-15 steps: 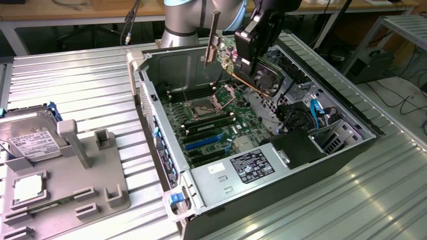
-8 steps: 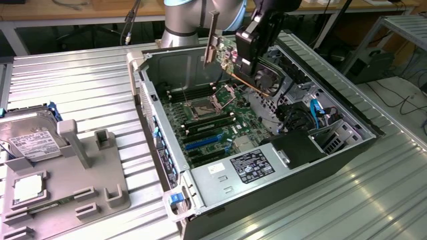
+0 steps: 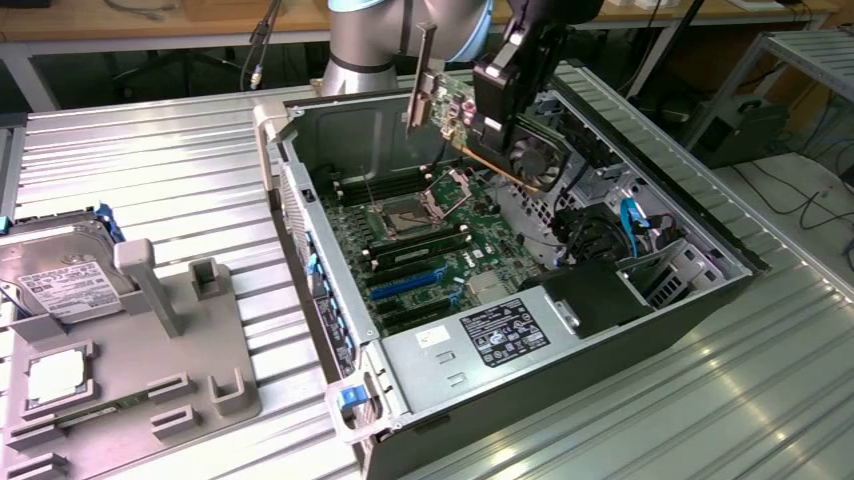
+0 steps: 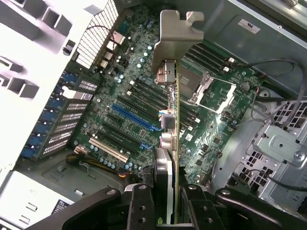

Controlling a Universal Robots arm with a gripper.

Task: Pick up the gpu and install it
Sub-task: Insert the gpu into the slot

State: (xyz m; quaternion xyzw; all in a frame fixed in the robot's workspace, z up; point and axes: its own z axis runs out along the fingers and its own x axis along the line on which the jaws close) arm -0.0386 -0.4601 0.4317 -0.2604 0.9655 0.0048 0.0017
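The end effector [image 4: 165,206], closed narrow on the gpu [image 3: 461,118], holds it on edge in the air above the motherboard [image 3: 441,250] of the open computer case [image 3: 300,190], and the card looks light, stiff and fragile, best gripped across its board edge, never by the fan.

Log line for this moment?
gripper: shut on gpu | gpu: on edge, in air over motherboard, not seated | case: open

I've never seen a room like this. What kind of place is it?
Probably a robot lab or workshop. A robot arm holds a graphics card over an open computer case on a metal table, and desks stand behind.
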